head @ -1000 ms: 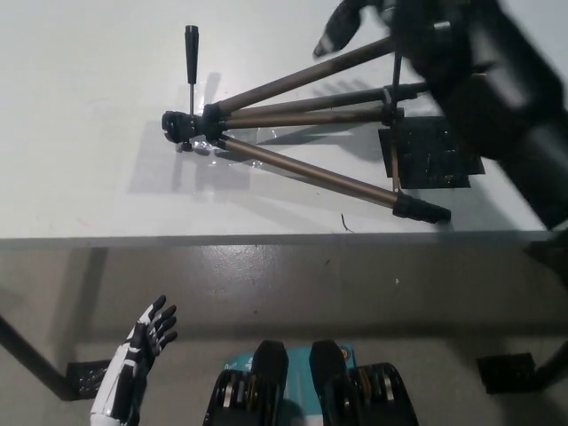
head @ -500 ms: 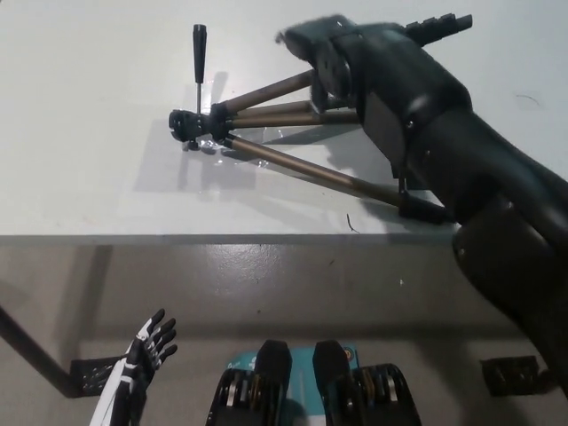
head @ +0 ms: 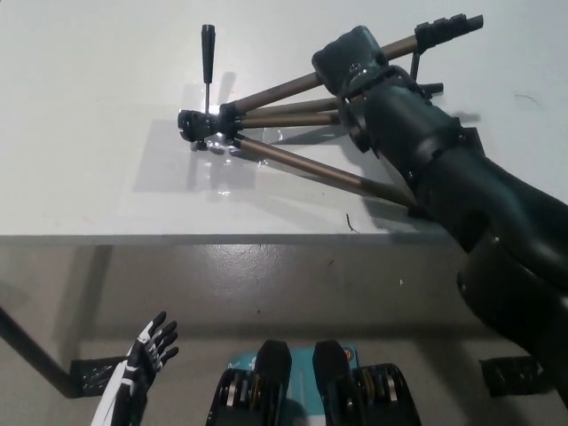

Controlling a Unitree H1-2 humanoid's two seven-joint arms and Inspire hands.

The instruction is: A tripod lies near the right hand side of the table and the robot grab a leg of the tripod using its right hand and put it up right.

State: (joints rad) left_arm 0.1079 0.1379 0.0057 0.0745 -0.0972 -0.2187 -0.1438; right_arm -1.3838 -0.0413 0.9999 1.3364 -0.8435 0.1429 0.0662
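Note:
The tripod [head: 266, 115] lies flat on the white table [head: 106, 177], its head [head: 209, 129] pointing left and its pan handle [head: 208, 53] sticking toward the far side. Three bronze legs fan out to the right. My black right hand [head: 351, 62] sits on top of the far leg [head: 275, 89] and is closed around it at mid-length. That leg's black foot [head: 448, 27] shows past the hand. The forearm covers the outer end of the near leg [head: 302, 167]. My white left hand [head: 146, 355] rests open at the lower left, below table level.
The table's front edge [head: 266, 238] runs across the middle of the view, with grey floor [head: 266, 293] below it. A small dark mark [head: 348, 222] lies near that edge. Black table feet [head: 84, 373] stand on the floor at both sides.
My right hand has come down from the far right onto the far leg. The tripod has slid a little to the right. The left hand has barely moved.

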